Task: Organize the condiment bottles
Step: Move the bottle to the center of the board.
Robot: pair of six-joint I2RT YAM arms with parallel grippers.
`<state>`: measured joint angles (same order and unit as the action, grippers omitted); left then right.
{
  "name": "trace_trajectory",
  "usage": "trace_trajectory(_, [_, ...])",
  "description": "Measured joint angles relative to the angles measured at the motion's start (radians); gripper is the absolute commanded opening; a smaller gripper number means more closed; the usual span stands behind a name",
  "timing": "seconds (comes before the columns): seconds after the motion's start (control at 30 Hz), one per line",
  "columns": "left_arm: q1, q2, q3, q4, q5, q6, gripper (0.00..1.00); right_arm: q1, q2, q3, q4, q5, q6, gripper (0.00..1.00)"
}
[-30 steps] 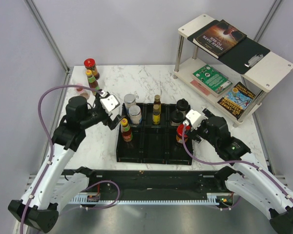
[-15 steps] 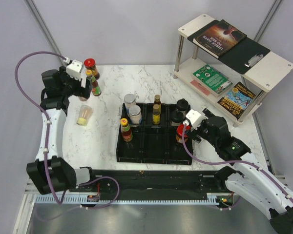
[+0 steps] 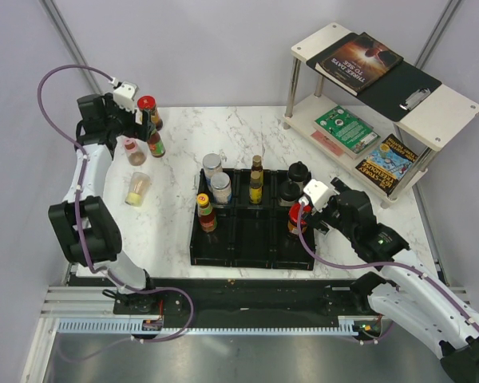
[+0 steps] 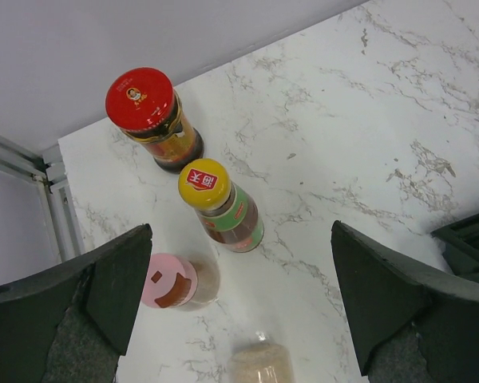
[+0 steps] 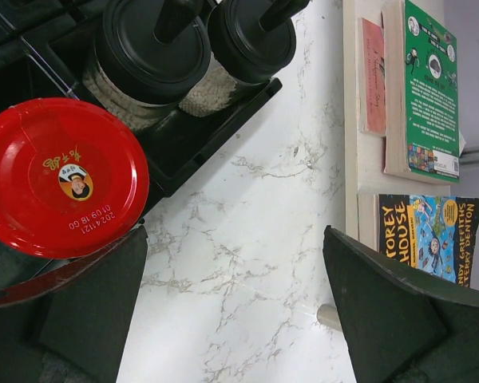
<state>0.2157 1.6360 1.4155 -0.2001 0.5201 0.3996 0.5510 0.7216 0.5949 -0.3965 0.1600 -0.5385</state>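
At the far left stand a red-capped jar (image 3: 148,108) (image 4: 148,112), a yellow-capped bottle (image 3: 154,142) (image 4: 219,203) and a pink-lidded shaker (image 3: 133,152) (image 4: 176,281). A clear jar of beige grains (image 3: 137,187) (image 4: 259,363) is nearer. My left gripper (image 3: 137,128) (image 4: 239,303) hangs open and empty above this group. In the black tray (image 3: 251,257) are a yellow-capped bottle (image 3: 205,211), two silver-lidded jars (image 3: 216,177), two slim dark bottles (image 3: 256,179), two black-lidded jars (image 3: 294,182) (image 5: 148,56) and a red-capped jar (image 3: 297,217) (image 5: 60,175). My right gripper (image 3: 307,209) (image 5: 235,295) is open, just right of that jar.
A white two-level shelf (image 3: 443,108) with books (image 5: 431,88) stands at the back right, close to the right arm. The table's left edge and metal frame (image 4: 56,207) lie just beyond the left bottles. The tray's middle front compartment holds nothing.
My left arm has swung from the tray's left side out to the far-left corner, above the bottle group. The clear jar of grains now shows on the table. The right arm has not moved.
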Motion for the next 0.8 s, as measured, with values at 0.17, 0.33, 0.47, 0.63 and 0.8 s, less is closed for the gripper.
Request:
trace_trajectory(0.17, [0.000, 0.081, 0.047, 0.010, 0.003, -0.002, 0.99, -0.005, 0.000, 0.000, 0.000, 0.000, 0.000, 0.98])
trace_trajectory(0.33, [-0.005, 0.134, 0.084, 0.047, -0.032, -0.002, 0.99, -0.005, 0.004, 0.000, 0.000, 0.000, 0.000, 0.98])
trace_trajectory(0.47, [-0.011, 0.174, 0.116, 0.065, -0.056, -0.002, 1.00, -0.005, 0.011, 0.000, 0.000, 0.000, 0.000, 0.98])
trace_trajectory(0.63, [-0.022, 0.222, 0.126, 0.082, -0.075, -0.001, 0.99, -0.006, 0.019, 0.000, 0.000, 0.001, 0.000, 0.98])
trace_trajectory(0.8, [-0.032, 0.256, 0.132, 0.089, -0.082, 0.002, 0.87, -0.006, 0.019, 0.000, 0.000, 0.002, -0.001, 0.98])
